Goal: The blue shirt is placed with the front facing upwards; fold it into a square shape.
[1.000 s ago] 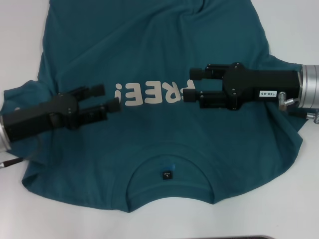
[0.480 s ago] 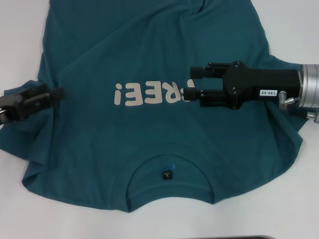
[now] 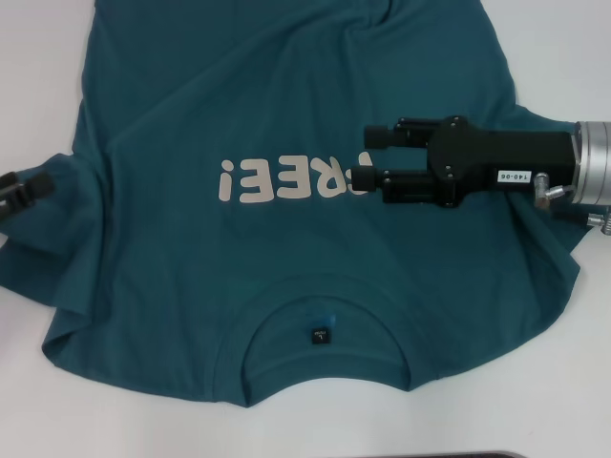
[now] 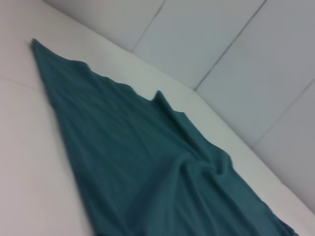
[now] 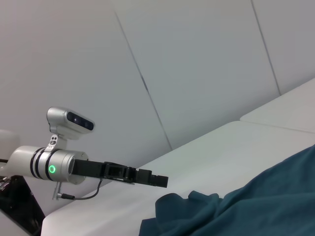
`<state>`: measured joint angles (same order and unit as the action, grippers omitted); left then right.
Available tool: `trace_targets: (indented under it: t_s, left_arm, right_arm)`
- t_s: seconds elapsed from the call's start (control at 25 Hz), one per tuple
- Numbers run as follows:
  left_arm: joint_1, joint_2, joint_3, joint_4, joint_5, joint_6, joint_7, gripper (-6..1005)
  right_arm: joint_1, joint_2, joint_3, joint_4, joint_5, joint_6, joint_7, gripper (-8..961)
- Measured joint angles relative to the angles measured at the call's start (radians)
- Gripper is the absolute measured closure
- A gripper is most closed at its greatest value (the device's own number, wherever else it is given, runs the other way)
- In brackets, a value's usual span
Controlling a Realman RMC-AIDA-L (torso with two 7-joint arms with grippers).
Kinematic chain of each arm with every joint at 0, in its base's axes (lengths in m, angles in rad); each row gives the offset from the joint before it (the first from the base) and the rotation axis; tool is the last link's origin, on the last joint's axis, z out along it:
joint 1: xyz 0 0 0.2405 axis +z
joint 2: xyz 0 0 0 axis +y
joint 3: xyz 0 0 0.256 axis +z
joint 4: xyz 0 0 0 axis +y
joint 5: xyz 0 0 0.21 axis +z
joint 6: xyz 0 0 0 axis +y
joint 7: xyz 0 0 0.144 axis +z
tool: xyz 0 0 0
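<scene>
While the blue shirt [image 3: 305, 191] lies front-up on the bench [image 3: 563, 57], my right jaws [image 3: 368, 157] hover open over its lettering [image 3: 291, 178]; my left jaws [image 3: 38, 186] sit at its sleeve edge, state unclear.

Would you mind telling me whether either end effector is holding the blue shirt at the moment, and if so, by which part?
Nothing is held. The right end effector is open above the blue shirt, and the left end effector is at its sleeve edge, gripping no fabric.
</scene>
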<state>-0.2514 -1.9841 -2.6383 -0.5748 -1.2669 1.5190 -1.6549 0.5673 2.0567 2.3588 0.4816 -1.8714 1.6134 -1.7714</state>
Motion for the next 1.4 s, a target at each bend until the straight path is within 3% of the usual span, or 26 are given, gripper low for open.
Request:
trace_targets:
  t_s: [0.24, 0.84, 1.4]
  left_arm:
    - [0.015, 0.012, -0.01, -0.011, 0.0, -0.015, -0.005, 93]
    - [0.007, 0.004, -0.006, -0.014, 0.067, -0.115, -0.001, 96]
    - [-0.004, 0.002, 0.002, -0.009, 0.105, -0.116, -0.004, 99]
  right_arm:
    - [0.0, -0.002, -0.001, 0.0, 0.0, 0.0, 0.002, 193]
    - [0.0, -0.003, 0.003, 0.0, 0.0, 0.003, 0.004, 192]
    - [0.001, -0.003, 0.004, 0.002, 0.0, 0.004, 0.004, 192]
